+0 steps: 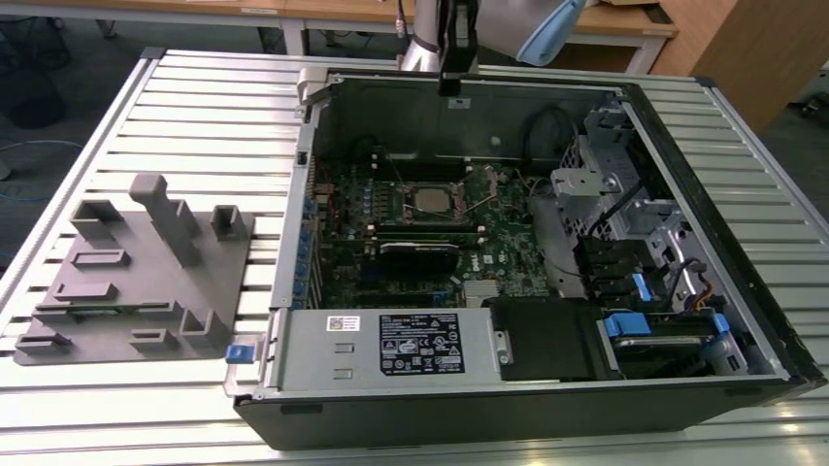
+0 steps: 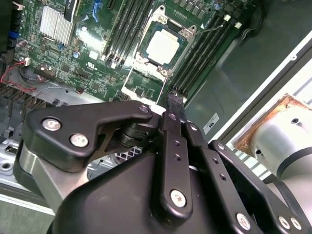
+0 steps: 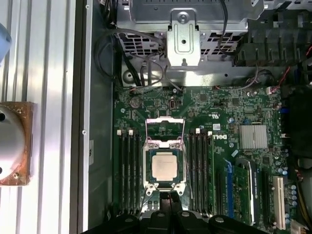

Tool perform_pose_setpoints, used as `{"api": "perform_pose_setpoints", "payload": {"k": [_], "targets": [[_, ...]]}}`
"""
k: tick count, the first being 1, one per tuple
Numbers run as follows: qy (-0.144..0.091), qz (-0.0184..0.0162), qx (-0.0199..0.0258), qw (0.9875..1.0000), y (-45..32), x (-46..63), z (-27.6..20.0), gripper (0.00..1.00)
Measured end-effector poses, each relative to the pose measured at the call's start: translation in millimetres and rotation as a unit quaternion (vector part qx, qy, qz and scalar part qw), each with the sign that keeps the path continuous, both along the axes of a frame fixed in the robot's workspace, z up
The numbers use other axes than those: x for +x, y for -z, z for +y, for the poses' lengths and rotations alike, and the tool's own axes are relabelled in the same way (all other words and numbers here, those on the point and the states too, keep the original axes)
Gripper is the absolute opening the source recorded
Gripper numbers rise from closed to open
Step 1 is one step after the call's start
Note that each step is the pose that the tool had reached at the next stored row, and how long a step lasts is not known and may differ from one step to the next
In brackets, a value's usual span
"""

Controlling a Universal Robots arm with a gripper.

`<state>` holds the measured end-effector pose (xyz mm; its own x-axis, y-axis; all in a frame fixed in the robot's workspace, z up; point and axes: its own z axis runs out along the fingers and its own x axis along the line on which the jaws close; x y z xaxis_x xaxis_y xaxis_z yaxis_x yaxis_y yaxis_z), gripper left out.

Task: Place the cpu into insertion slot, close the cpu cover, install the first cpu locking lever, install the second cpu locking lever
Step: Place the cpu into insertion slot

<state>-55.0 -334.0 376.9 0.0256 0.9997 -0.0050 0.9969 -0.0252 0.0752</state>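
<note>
The cpu (image 3: 164,165) lies flat in the slot (image 3: 147,168), shiny side up. In the second wrist view the cpu (image 2: 165,46) looks the same. So we think the first job is done.

The cover (image 3: 165,120) is swung open. It sits just beside the slot, on the exterior view's right of it, and the chip is bare. We think the step in hand is shutting that cover.

To do it well, we should push only on the cover's free edge, the one away from its hinge. We should push softly and let the cover swing over on that hinge. We should not press on the chip's top. We should keep off the small parts on the green board (image 3: 219,112). We should also keep off the long black memory slots (image 3: 127,165) on each side. The cover should end up flat, with the chip showing through its hole. If it sits crooked, we should not force it.

The gripper (image 2: 175,102) is closed, with its fingers pressed together, and it holds nothing. In the exterior view the gripper (image 1: 451,85) hangs high over the far wall of the case (image 1: 518,82). The cpu (image 1: 426,197) lies nearer and lower, down on the board. The two are well apart. Nothing touches the chip or the cover.
</note>
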Motion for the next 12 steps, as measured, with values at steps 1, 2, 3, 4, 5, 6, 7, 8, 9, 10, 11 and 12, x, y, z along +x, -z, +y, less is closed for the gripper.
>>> {"api": "perform_pose_setpoints", "payload": {"k": [1,2,3,4,5,6,7,8,9,10,11,12], "targets": [[0.000,0.0000,0.0000,1.0000,0.9,0.0,0.0,0.10],[0.000,0.0000,0.0000,1.0000,1.9,0.0,0.0,0.10],[0.000,0.0000,0.0000,1.0000,2.9,0.0,0.0,0.10],[0.000,0.0000,0.0000,1.0000,3.9,0.0,0.0,0.10],[0.000,0.0000,0.0000,1.0000,4.9,0.0,0.0,0.10],[0.000,0.0000,0.0000,1.0000,5.9,0.0,0.0,0.10],[0.000,0.0000,0.0000,1.0000,6.9,0.0,0.0,0.10],[0.000,0.0000,0.0000,1.0000,7.8,0.0,0.0,0.10],[0.000,0.0000,0.0000,1.0000,8.8,0.0,0.0,0.10],[0.000,0.0000,0.0000,1.0000,9.8,0.0,0.0,0.10],[0.000,0.0000,0.0000,1.0000,10.7,0.0,0.0,0.10],[0.000,0.0000,0.0000,1.0000,11.7,0.0,0.0,0.10]]}}
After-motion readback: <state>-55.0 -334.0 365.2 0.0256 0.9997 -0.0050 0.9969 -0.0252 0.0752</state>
